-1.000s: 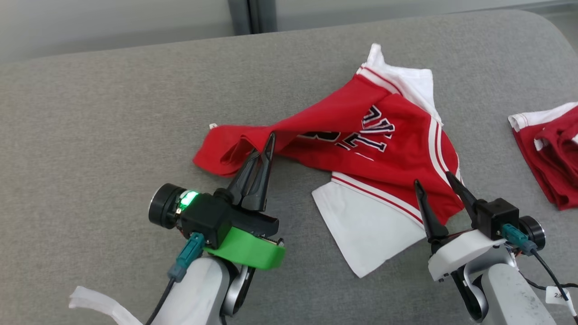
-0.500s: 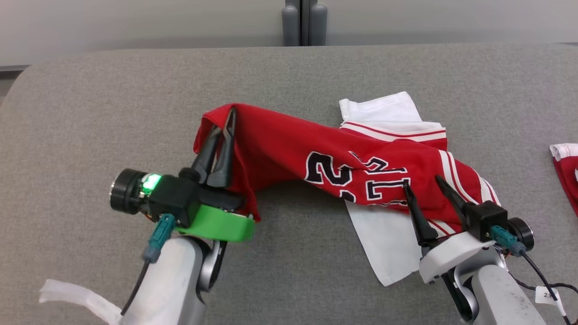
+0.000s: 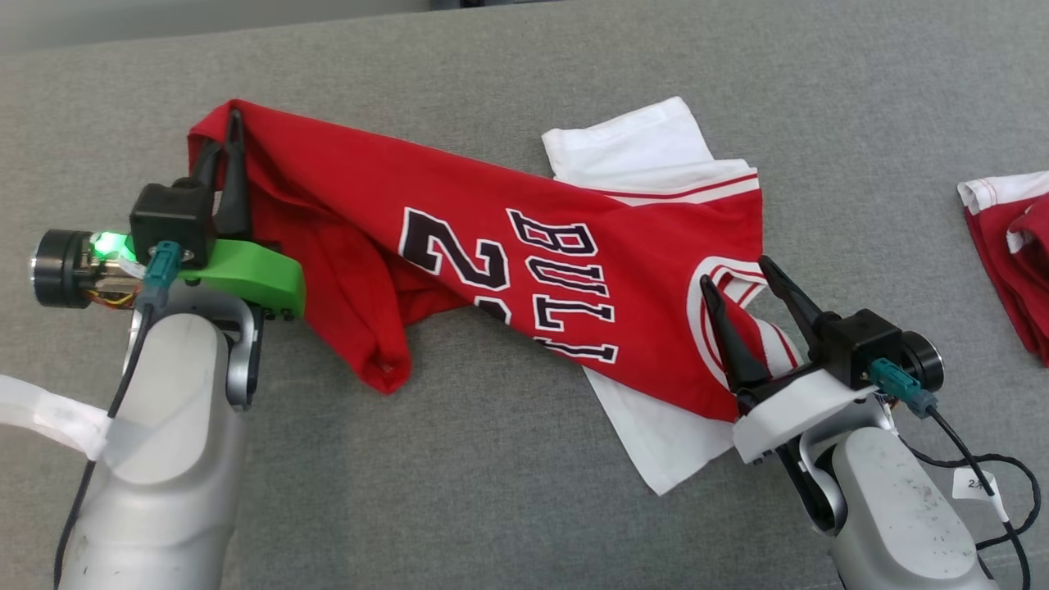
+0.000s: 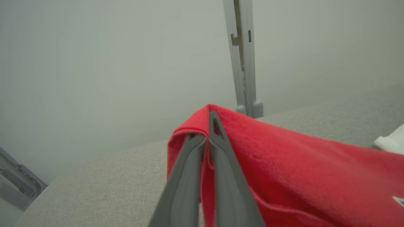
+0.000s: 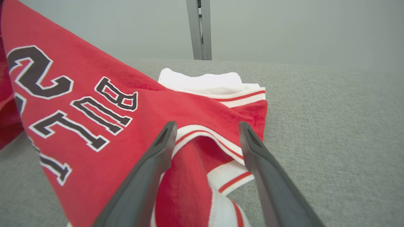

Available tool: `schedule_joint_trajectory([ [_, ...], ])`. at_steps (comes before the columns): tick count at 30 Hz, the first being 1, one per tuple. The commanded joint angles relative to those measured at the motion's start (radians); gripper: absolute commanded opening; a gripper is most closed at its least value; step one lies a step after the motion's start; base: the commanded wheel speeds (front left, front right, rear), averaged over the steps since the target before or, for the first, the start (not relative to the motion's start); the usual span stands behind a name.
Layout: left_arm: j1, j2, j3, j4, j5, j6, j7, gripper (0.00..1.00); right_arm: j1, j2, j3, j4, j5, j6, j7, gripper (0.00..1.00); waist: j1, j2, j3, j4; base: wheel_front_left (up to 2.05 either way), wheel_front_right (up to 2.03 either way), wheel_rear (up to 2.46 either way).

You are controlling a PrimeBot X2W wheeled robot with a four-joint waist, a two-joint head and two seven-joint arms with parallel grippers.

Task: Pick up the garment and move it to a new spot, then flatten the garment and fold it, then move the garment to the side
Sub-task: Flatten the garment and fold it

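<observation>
Though rumpled, soft red garment (image 3: 344, 188), edge clamped in left gripper (image 3: 230, 124); right gripper (image 3: 736, 272), tapered fingers apart.

A grey fabric-covered surface (image 3: 492, 508) is carrying a red jersey (image 3: 344, 180), which is lying stretched across its middle with its white sleeves (image 3: 656, 434) resting flat. Well to the right of the jersey, a second red-and-white garment (image 3: 1012, 270) is lying crumpled on the same surface.

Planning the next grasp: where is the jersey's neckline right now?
In the head view the white-trimmed neckline of the red jersey lies at the right on the grey surface, between the fingers of the open right gripper; the left gripper pinches the opposite end.
</observation>
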Motion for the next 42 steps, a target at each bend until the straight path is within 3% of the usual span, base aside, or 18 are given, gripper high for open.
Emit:
schedule_joint_trajectory([
  [1, -0.027, 0.012, 0.012, 0.024, 0.002, 0.011, 0.0, 0.52, -0.013, 0.005, 0.005, -0.003, 0.007, -0.002, -0.002, 1.0, 0.0, 0.0, 0.042, -0.048, 0.0, 0.0, 0.0],
  [2, -0.037, 0.011, 0.028, 0.073, -0.003, 0.024, 0.0, 1.0, -0.016, 0.006, 0.006, -0.003, 0.01, -0.002, -0.002, 1.0, 0.0, 0.0, 0.042, -0.05, 0.0, 0.0, 0.0],
  [7, 0.023, -0.018, 0.069, 0.057, -0.019, 0.054, 0.0, 1.0, 0.007, 0.015, 0.007, 0.004, 0.017, -0.002, -0.002, 1.0, 0.0, 0.0, 0.016, -0.047, 0.0, 0.0, 0.0],
  [15, 0.206, -0.076, 0.07, -0.046, -0.024, 0.042, 0.0, 1.0, 0.039, 0.018, -0.004, 0.016, 0.013, -0.002, -0.002, 1.0, 0.0, 0.0, -0.033, -0.036, 0.0, 0.0, 0.0],
  [25, 0.41, -0.1, -0.085, -0.133, -0.053, 0.044, 0.0, 1.0, 0.073, 0.019, -0.009, 0.023, 0.006, -0.002, -0.002, 1.0, 0.0, 0.0, -0.073, -0.042, 0.0, 0.0, 0.0],
  [33, 0.464, -0.099, -0.195, -0.108, -0.1, 0.084, 0.0, 1.0, 0.083, 0.019, -0.007, 0.028, 0.001, -0.002, -0.002, 1.0, 0.0, 0.0, -0.086, -0.054, 0.0, 0.0, 0.0],
  [42, 0.42, -0.099, -0.169, -0.012, -0.096, 0.136, 0.0, 1.0, 0.076, 0.019, -0.013, 0.023, -0.007, -0.002, -0.002, 1.0, 0.0, 0.0, -0.068, -0.074, 0.0, 0.0, 0.0],
])
